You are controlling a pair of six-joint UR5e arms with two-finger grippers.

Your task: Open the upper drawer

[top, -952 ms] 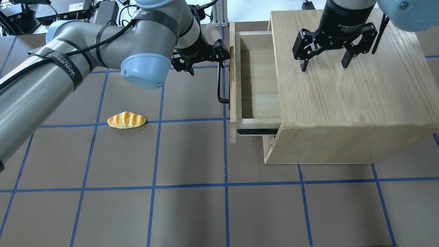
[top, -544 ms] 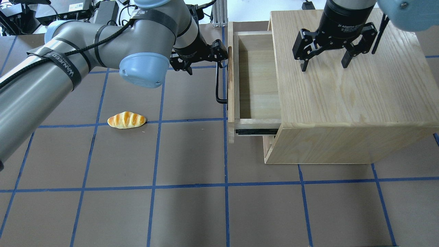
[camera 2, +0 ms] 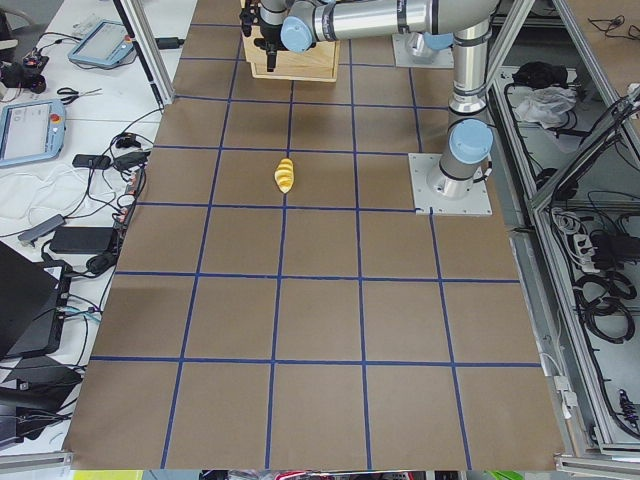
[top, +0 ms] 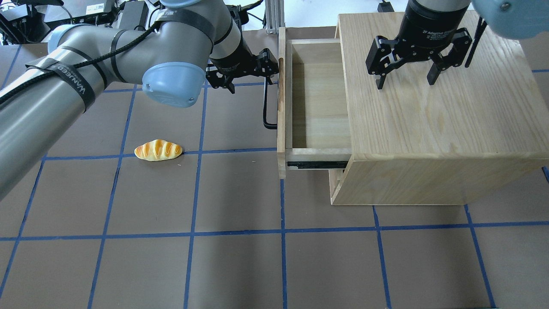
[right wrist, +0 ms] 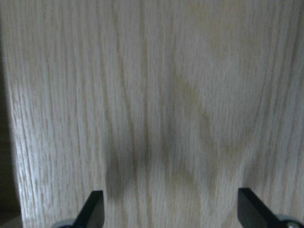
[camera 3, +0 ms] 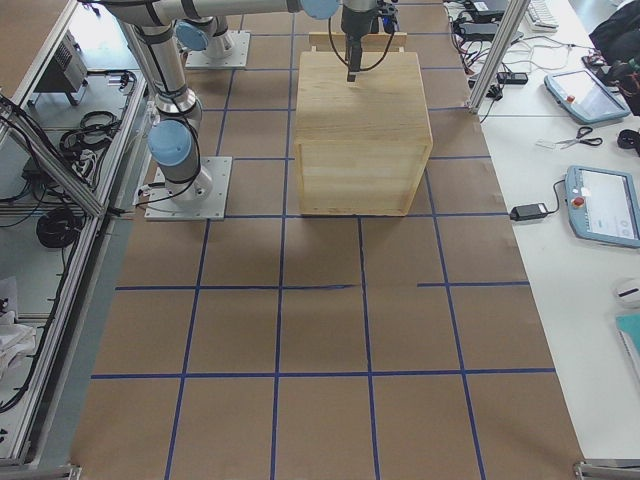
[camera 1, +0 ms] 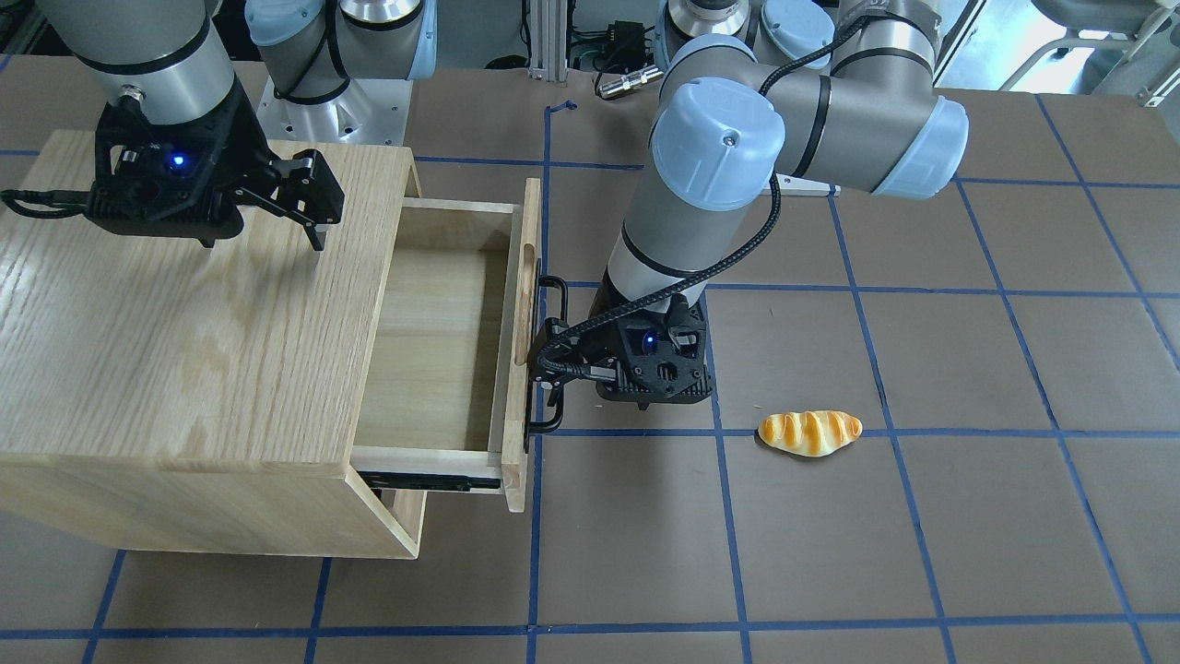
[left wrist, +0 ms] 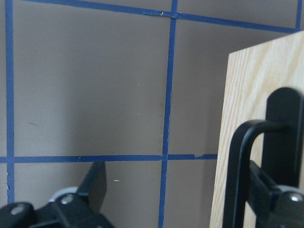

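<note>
The upper drawer (top: 319,103) of light oak stands pulled well out of the wooden cabinet (top: 429,128), and its inside is bare. Its black bar handle (top: 265,107) is on the front panel (top: 282,107). My left gripper (top: 261,74) is open at the handle's middle, with the bar between its fingers. In the left wrist view one finger (left wrist: 280,199) sits between the bar (left wrist: 236,175) and the panel (left wrist: 247,95). My right gripper (top: 406,83) is open and empty just above the cabinet top, which fills the right wrist view (right wrist: 171,118).
A toy bread roll (top: 158,150) lies on the brown mat left of the drawer, also seen in the front view (camera 1: 809,432). A black slide rail (top: 317,164) shows under the drawer's near side. The left arm's elbow (top: 173,83) hangs over the mat.
The drawer has slid further out of the cabinet, toward the left in the overhead view. My left gripper has moved the same way with the handle. The right gripper has not moved.
</note>
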